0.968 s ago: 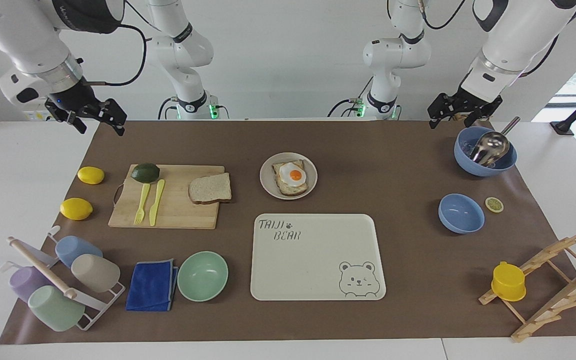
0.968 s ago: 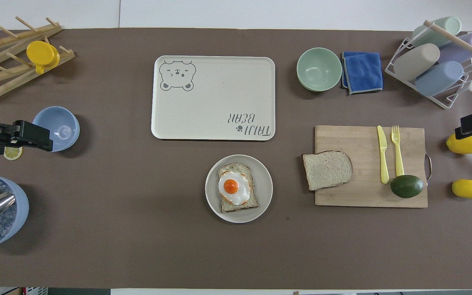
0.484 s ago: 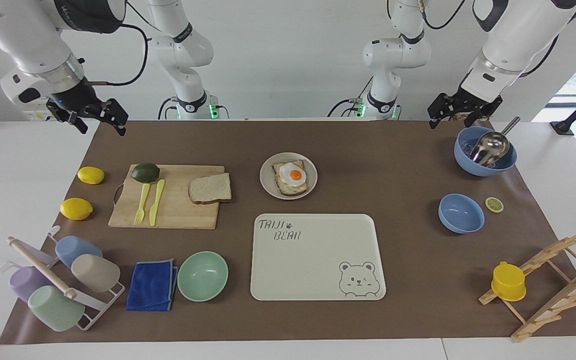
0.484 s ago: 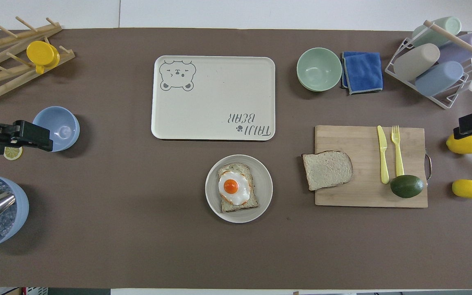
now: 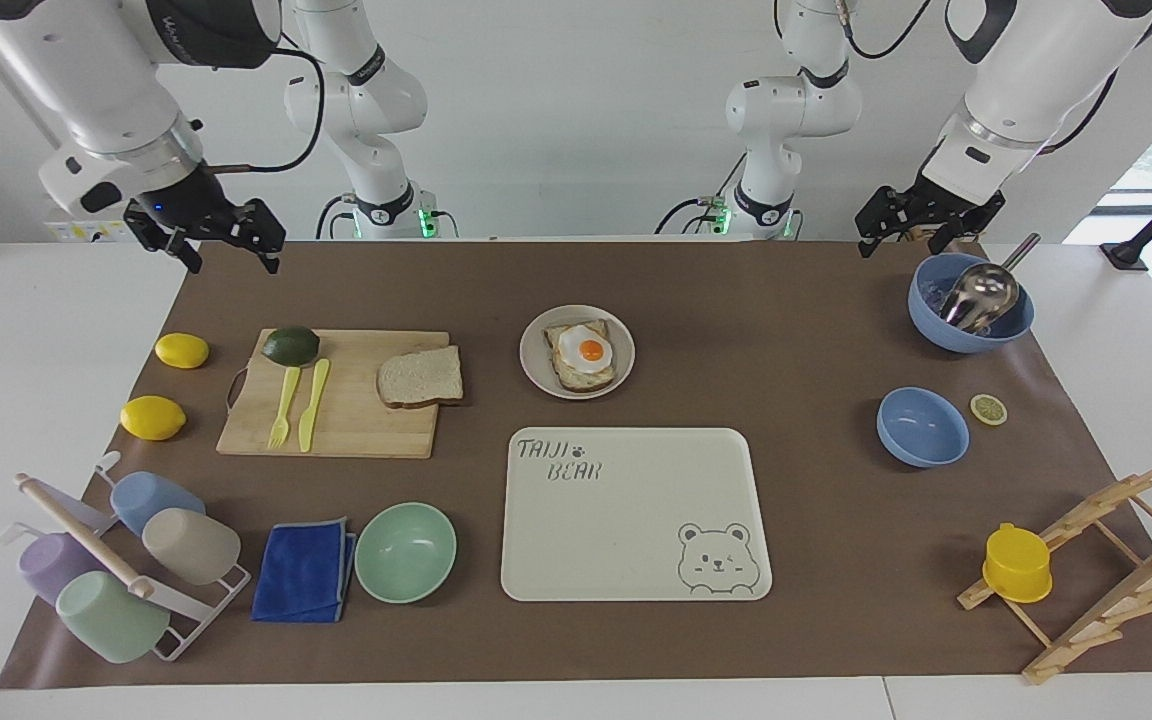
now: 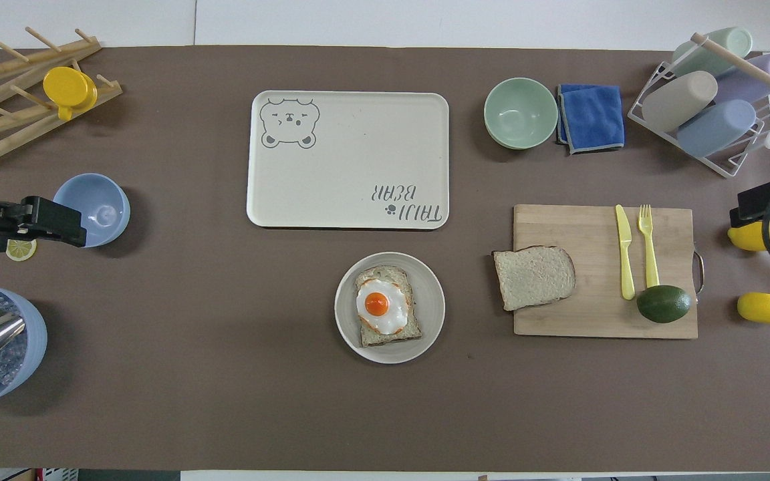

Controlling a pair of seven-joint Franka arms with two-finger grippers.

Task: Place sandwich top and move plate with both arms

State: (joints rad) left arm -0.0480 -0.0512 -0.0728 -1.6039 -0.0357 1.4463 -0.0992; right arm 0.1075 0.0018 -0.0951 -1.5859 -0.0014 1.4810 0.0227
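Note:
The sandwich top (image 5: 421, 377) is a plain bread slice lying on the wooden cutting board (image 5: 356, 425), at the board's edge closest to the plate; it also shows in the overhead view (image 6: 533, 276). The beige-grey plate (image 5: 534, 352) (image 6: 433, 308) sits mid-table and holds a toasted slice with a fried egg (image 5: 584, 352). My right gripper (image 5: 231, 258) (image 6: 752, 210) is open and empty, raised over the mat's edge at the right arm's end, by the board. My left gripper (image 5: 906, 238) (image 6: 67, 230) is open and empty, waiting above the blue bowls.
An avocado (image 5: 290, 345), a yellow fork and a knife lie on the board; two lemons (image 5: 181, 350) lie beside it. The cream bear tray (image 5: 636, 515), mint bowl (image 5: 405, 552), blue cloth and cup rack are farther out. Two blue bowls (image 5: 922, 427) and a wooden rack stand at the left arm's end.
My right gripper has moved a little toward the middle of the table, closer to the cutting board. The left arm and all objects have stayed still.

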